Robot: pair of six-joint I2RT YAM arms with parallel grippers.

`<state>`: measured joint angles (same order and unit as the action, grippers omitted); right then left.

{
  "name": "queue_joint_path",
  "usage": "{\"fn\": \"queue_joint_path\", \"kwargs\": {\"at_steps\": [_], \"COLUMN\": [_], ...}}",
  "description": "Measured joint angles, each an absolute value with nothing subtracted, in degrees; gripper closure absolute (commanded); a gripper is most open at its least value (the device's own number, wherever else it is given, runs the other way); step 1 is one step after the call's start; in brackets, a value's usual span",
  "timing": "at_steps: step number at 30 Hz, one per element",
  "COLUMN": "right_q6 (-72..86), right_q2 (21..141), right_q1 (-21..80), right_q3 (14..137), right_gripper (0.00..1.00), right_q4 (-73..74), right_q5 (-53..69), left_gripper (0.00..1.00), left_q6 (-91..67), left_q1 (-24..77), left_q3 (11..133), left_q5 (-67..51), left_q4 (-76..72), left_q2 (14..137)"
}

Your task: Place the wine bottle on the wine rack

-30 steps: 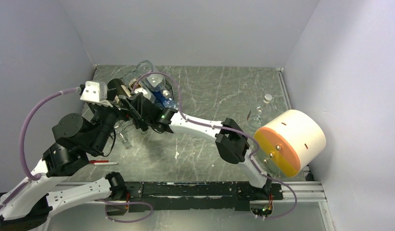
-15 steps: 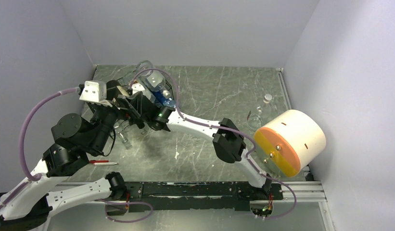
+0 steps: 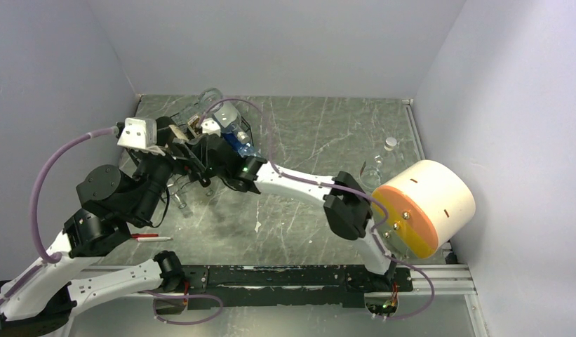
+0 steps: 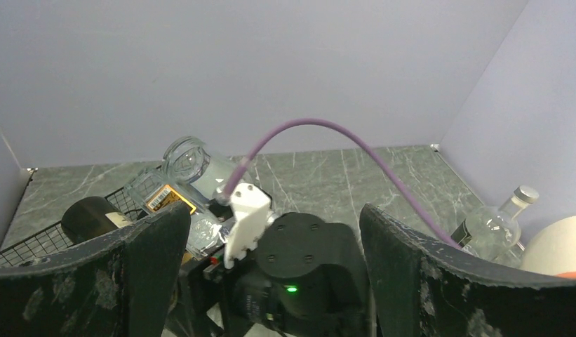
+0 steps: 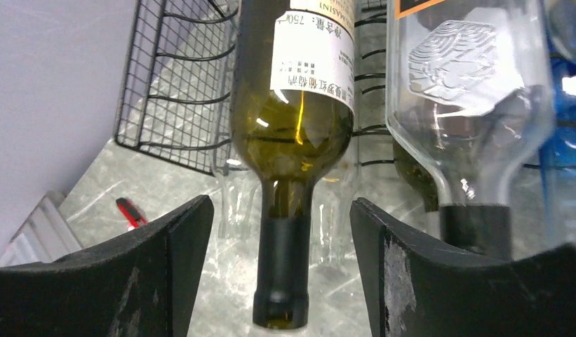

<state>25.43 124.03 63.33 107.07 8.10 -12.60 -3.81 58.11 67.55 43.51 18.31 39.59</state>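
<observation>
Both wide open, empty: right tool (image 5: 279, 207), left tool (image 4: 274, 210). Right one straddles green wine bottle (image 5: 295, 126) neck without touching. Clipping the neck could drag the bottle off the wine rack (image 5: 162, 91).

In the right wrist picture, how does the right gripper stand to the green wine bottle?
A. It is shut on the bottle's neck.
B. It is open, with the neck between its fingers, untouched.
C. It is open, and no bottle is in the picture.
B: the right gripper is spread wide, and the green wine bottle shows clear gaps on both sides of its neck.
</observation>
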Motion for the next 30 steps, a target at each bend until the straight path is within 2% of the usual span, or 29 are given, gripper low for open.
{"fn": "queue_joint_path", "kwargs": {"at_steps": [9, 15, 19, 23, 30], "right_q6": [23.38, 22.70, 22.87, 23.70, 23.18], "right_q2": [104.16, 82.28, 71.48, 64.36, 61.56], "right_q1": [63.16, 62.65, 61.54, 58.26, 43.18], "right_q3": [89.34, 69.47, 62.11, 60.88, 62.63], "right_gripper": [0.24, 0.24, 0.24, 0.24, 0.22], "right_q4": [0.47, 2.17, 6.90, 14.13, 23.66], "right_q5": [-15.18, -25.61, -34.20, -41.71, -50.17], "left_gripper": [0.06, 0.06, 0.06, 0.06, 0.06], "left_q6": [-3.92, -5.21, -6.11, -7.18, -8.40], "left_q1": [58.11, 58.11, 58.11, 58.11, 58.11], "left_q3": [67.55, 65.19, 59.75, 55.77, 53.39], "left_q5": [42.81, 42.35, 41.10, 39.16, 37.21], "left_q4": [18.35, 17.54, 14.90, 13.41, 11.14], "left_q2": [38.83, 37.23, 35.92, 36.40, 38.70]}}
